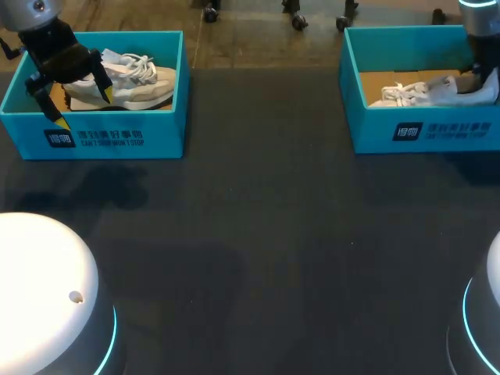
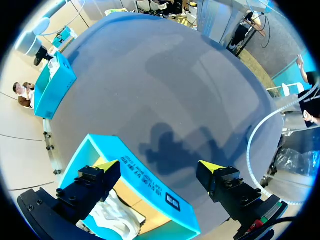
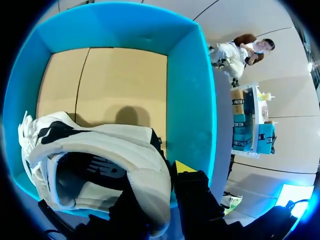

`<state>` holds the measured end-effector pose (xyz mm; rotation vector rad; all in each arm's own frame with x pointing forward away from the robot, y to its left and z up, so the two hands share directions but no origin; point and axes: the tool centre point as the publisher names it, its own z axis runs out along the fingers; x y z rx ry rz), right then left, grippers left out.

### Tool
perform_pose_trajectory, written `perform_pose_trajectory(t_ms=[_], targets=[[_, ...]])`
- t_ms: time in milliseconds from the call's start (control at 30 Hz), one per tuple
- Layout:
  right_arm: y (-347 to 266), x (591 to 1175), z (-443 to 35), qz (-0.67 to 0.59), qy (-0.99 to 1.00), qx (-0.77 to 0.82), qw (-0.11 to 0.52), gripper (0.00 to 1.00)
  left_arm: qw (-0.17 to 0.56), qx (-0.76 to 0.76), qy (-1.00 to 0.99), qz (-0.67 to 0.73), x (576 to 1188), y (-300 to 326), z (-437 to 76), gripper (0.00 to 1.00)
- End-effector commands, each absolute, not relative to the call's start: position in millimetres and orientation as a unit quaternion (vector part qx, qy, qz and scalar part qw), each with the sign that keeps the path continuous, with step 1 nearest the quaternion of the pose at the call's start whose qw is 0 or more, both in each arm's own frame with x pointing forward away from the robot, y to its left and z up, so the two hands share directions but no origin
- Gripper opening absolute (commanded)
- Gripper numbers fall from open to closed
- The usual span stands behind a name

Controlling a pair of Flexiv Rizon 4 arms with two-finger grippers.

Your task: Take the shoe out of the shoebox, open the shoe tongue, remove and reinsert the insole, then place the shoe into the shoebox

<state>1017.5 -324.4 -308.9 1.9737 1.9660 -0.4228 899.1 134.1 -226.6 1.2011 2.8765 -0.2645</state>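
Two teal shoeboxes stand at the table's far side. The left box [image 1: 117, 137] holds a pale grey-white shoe [image 1: 129, 82]. My left gripper [image 1: 83, 108] hangs open above that box's near left corner. In the left wrist view the gripper [image 2: 160, 167] straddles the box's front wall [image 2: 150, 187], with the shoe [image 2: 117, 220] under one finger and untouched. The right box [image 1: 422, 129] holds a white shoe [image 1: 418, 92]. My right gripper [image 3: 165, 185] is shut on the heel collar of this shoe [image 3: 100, 145], inside the box [image 3: 192, 85]; in the head view the gripper [image 1: 478, 78] sits at the shoe's right end.
Dark table top [image 1: 258, 219] stretches between and in front of the two boxes. White rounded robot bases rise at the near left [image 1: 43, 289] and near right [image 1: 488, 312] corners. The right box [image 2: 52, 85] also shows far off in the left wrist view.
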Motion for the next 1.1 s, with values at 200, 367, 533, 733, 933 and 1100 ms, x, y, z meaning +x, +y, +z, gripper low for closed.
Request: perform_pose_trajectory(t_ms=[200, 367, 533, 733, 933, 1100], targets=[[-320.2, 1021.8, -319.0, -0.146, 0.689, 0.694, 0.151, 0.00, 0.006, 0.384, 0.919, -0.084, 899.7, 134.0, -226.3, 1.00], [-320.8, 1020.6, -319.1, -0.155, 0.684, 0.696, 0.155, 0.00, 0.006, 0.384, 0.919, -0.084, 899.7, 134.0, -226.3, 1.00], [-323.8, 1022.5, -326.8, -0.152, 0.676, 0.705, 0.148, 0.00, 0.006, 0.384, 0.919, -0.084, 899.7, 134.0, -226.3, 1.00], [-326.3, 1025.4, -334.2, -0.146, 0.674, 0.709, 0.148, 0.00, 0.006, 0.384, 0.919, -0.084, 899.7, 134.0, -226.3, 1.00], [-328.8, 1029.3, -340.0, -0.149, 0.674, 0.708, 0.146, 0.00, 0.006, 0.384, 0.919, -0.084, 899.7, 134.0, -226.3, 1.00], [-331.9, 1029.9, -346.9, -0.148, 0.675, 0.709, 0.141, 0.00, 0.006, 0.384, 0.919, -0.084, 899.7, 134.0, -226.3, 1.00]])
